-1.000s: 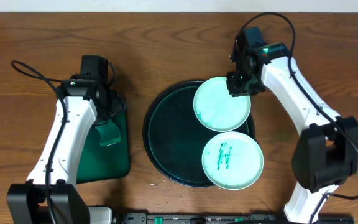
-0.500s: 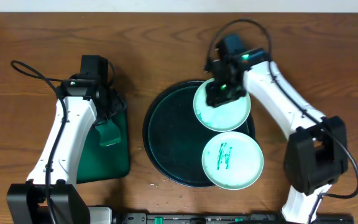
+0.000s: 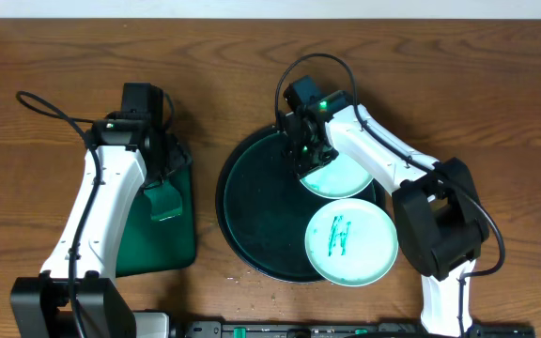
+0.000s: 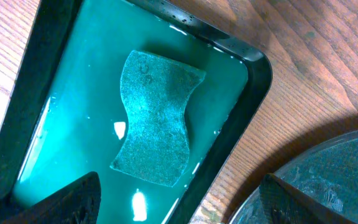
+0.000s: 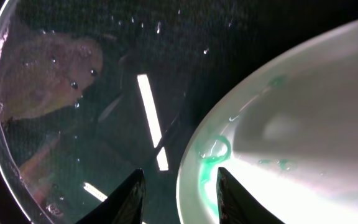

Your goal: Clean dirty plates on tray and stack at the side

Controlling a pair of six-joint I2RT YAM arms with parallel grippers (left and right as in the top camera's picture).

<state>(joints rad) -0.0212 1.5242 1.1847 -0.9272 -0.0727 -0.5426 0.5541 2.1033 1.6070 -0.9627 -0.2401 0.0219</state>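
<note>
find the wiped plate (image 3: 346, 176), round, glossy, pale mint with a faint green smear, at the far right of the tray (image 3: 252, 202), dark, wet and raised at the rim, just behind the scribbled plate (image 3: 350, 242); note its centre-facing rim between the fingers of the right gripper (image 5: 180, 193), jaws partly apart, pinch or no pinch impossible to tell. treat the right arm as the nearer; expect nothing from the left gripper (image 3: 162, 199), spread wide and empty over the felt-like sponge (image 4: 157, 118) in the rectangular tray (image 4: 253, 68).
</note>
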